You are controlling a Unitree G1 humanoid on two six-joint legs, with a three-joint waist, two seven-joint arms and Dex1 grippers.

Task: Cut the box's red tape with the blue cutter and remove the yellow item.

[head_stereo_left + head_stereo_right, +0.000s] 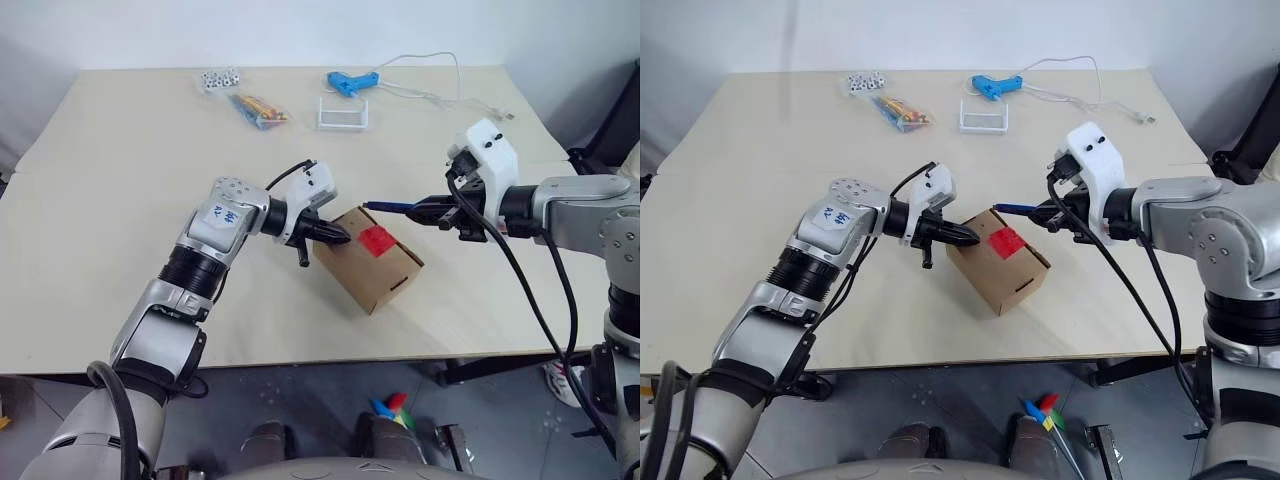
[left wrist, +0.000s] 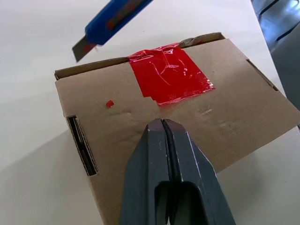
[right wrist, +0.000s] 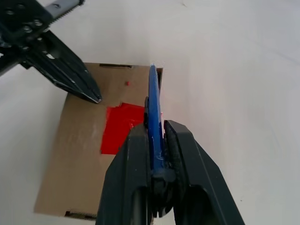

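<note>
The left hand (image 1: pixel 335 235) reaches in from the left with its two black fingers pressed together, holding nothing. Their tips rest on the top face of the box (image 1: pixel 375 270), in from its left edge, just left of the red tape (image 1: pixel 377 240).

The box sits near the middle of the desk (image 1: pixel 130 180), toward the near edge, turned at an angle to that edge. Its flaps are closed, so whatever is inside is hidden. The red tape lies flat over the flap seam on the top face, and looks whole apart from a wrinkled surface. A tiny red speck (image 2: pixel 109 103) sits on the cardboard beside it. Slots show in the box's side walls.

To the right, the right hand (image 1: pixel 425 210) clamps narrowly on the blue cutter (image 1: pixel 392 207), gripping its rear part. The cutter points left, with its short metal blade (image 2: pixel 80 48) out. The tip hovers over the far edge of the box, close to the tape; I cannot tell whether it touches.

Along the far side of the desk, left to right, lie a small pack of white pieces (image 1: pixel 219 79), a clear bag of multicoloured sticks (image 1: pixel 258 110), a small clear tray (image 1: pixel 343 114), which looks empty, and a light blue glue gun (image 1: pixel 351 82) with a white cord (image 1: pixel 440 97) trailing right.
</note>
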